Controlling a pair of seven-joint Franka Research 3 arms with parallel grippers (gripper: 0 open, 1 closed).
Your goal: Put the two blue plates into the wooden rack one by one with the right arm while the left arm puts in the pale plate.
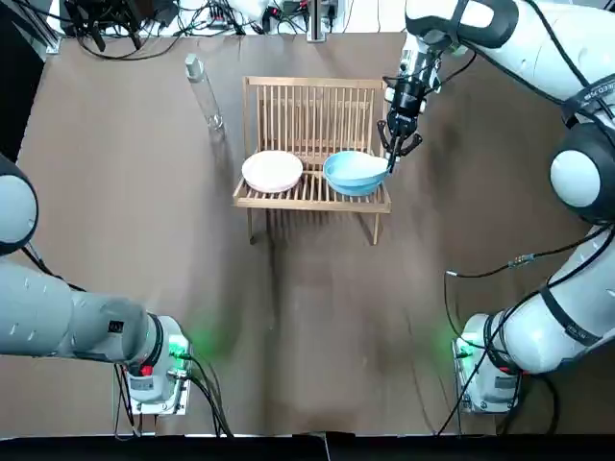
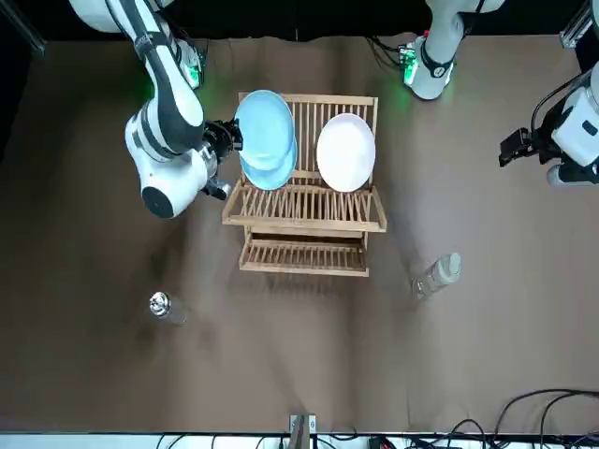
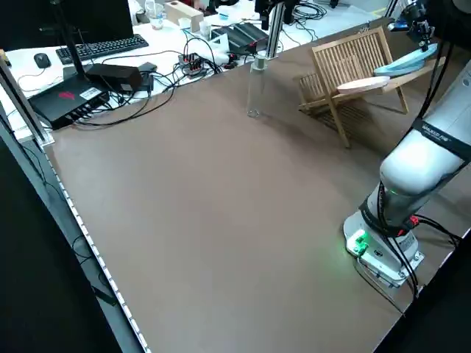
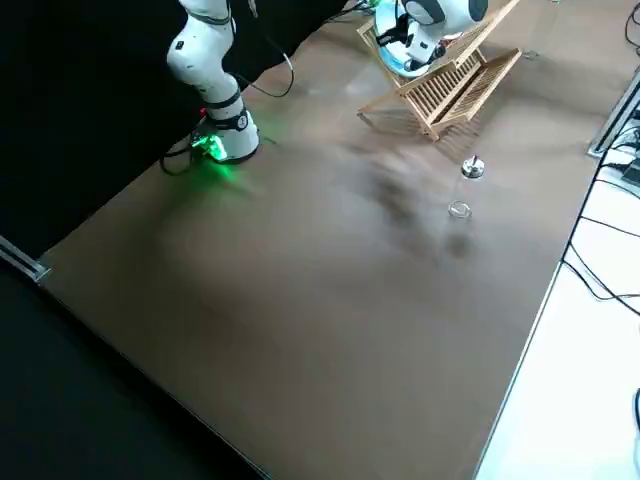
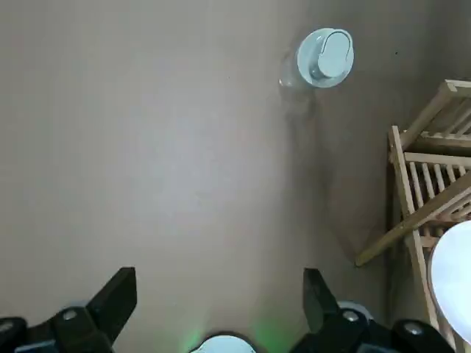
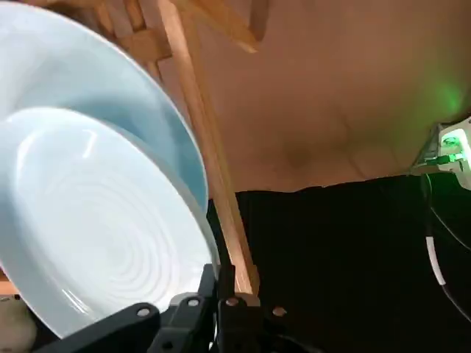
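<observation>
Top view, rack: the wooden rack sits on the far side of the table. The pale plate is in its left half, and the right gripper is at the rim of the held blue plate in its right half.
Front view, blues: the held blue plate overlaps the other blue plate, both at the same end of the rack. Can't tell if the held one is seated.
Right wrist view, grip: fingers pinched onto the held blue plate's edge, right beside a rack post.
Left wrist view, left gripper: fingers spread with nothing in them, over bare table near its own base.
Risk: my guess is it clacks into the other blue plate or ends up in the same slot, since they're so close. An edge-only pinch could also let it tip on release.
Count: two blue plates, one pale plate, one rack, one bottle, one small clear jar.
</observation>
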